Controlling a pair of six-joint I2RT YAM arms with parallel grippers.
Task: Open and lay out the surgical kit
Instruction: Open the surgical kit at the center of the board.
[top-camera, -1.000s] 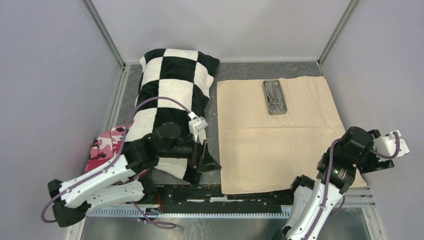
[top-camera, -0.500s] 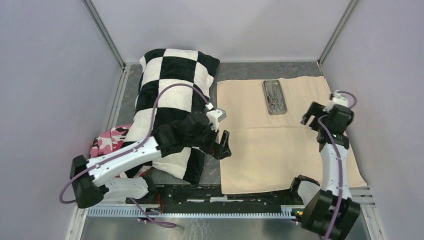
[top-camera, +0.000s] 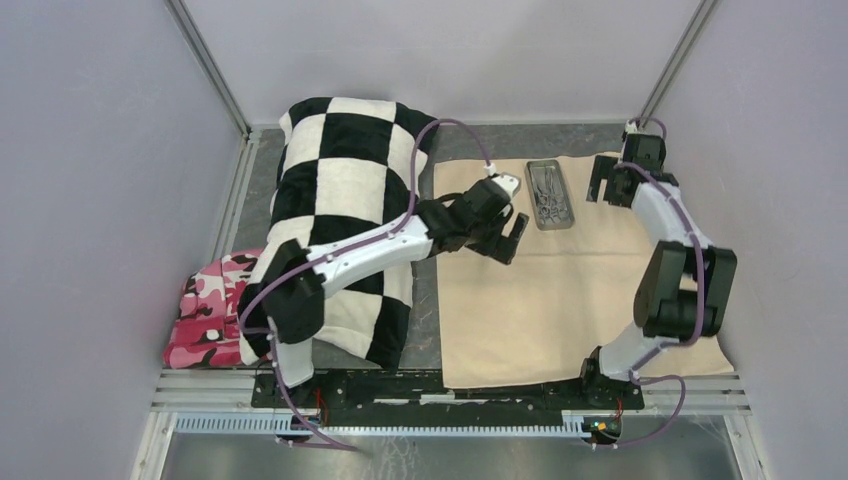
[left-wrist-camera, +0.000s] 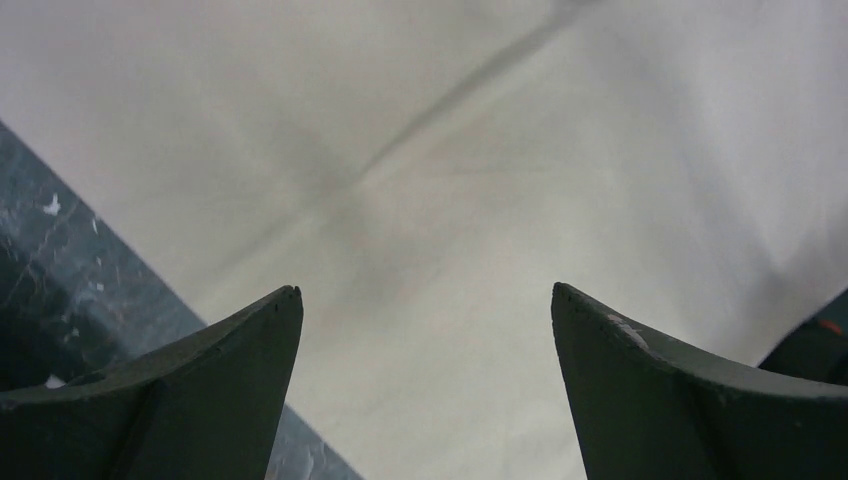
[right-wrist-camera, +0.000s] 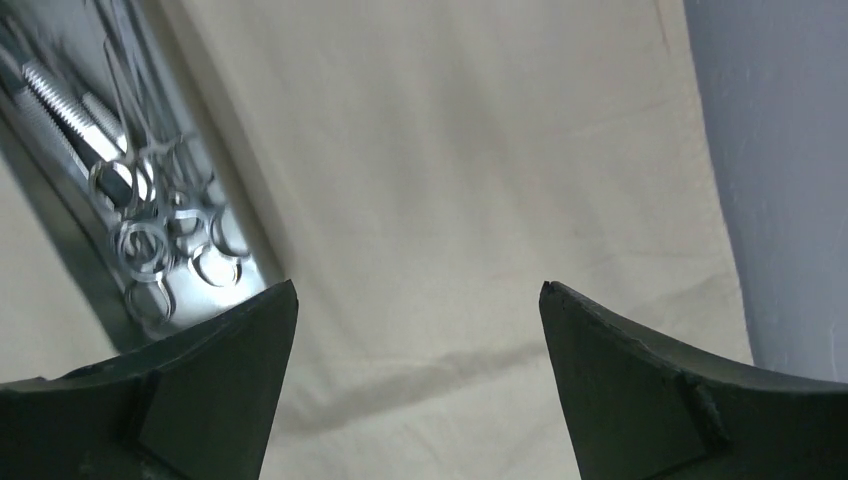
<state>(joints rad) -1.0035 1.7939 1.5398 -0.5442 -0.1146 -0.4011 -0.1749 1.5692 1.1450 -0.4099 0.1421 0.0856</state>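
Observation:
The beige cloth wrap lies spread flat on the right half of the table. The grey metal tray sits on its far middle, with steel tweezers and scissor-handled forceps lying inside it. My left gripper is open and empty over the cloth, just left of the tray; its wrist view shows creased cloth and, at the lower left, grey table top. My right gripper is open and empty over the cloth, just right of the tray, whose edge shows at the left of the right wrist view.
A black-and-white checkered pillow lies left of the cloth, under my left arm. A pink camouflage cloth lies at the near left. Grey walls enclose the table; the right wall is close beside my right gripper.
Both arms have reached from the near edge toward the far side. The left gripper came off the pillow's corner to the tray's left; the right gripper swung up to the tray's right.

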